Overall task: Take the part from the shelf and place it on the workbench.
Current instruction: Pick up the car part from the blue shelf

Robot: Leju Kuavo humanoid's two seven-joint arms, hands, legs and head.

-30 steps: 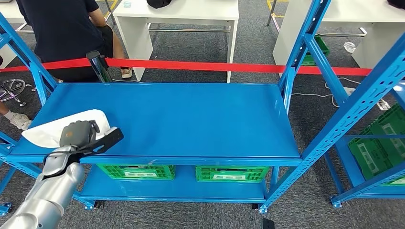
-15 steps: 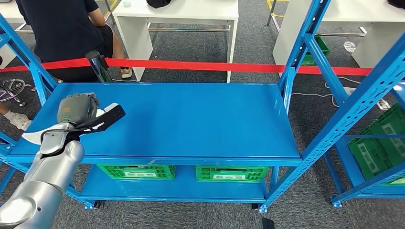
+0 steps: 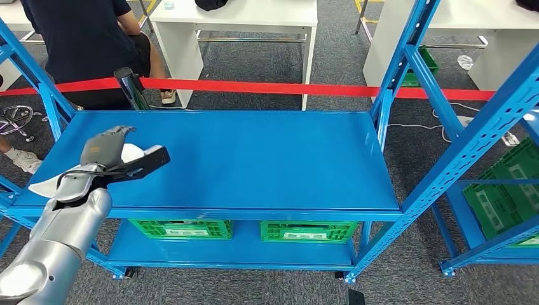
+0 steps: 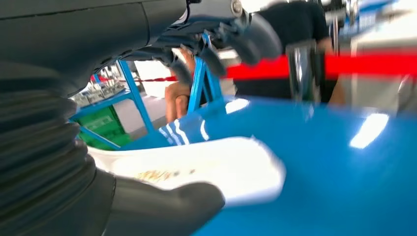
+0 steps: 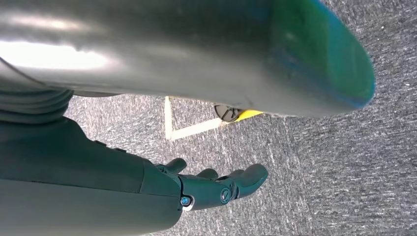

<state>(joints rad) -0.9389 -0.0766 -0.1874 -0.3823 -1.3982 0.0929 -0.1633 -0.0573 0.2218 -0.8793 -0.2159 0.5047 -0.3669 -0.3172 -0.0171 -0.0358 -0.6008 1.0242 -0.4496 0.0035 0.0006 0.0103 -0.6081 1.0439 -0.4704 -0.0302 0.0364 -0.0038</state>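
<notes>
The part, a white curved shell, lies at the left end of the blue shelf top in the head view. My left hand hovers over its far end, with the fingers lifted and spread and the dark camera mount pointing right. In the left wrist view the white part lies on the blue surface, with the thumb on one side of it and the fingers well apart from it. My right hand hangs over the grey floor, holding nothing, its fingers loosely extended.
A red barrier tape and a chrome post stand just behind the shelf. A seated person is at the back left. Green crates sit on the lower shelf. A second blue rack stands at the right.
My left hand has moved from the shelf's front edge up and farther in, over the white part, and its fingers have spread. The part has moved a little.
</notes>
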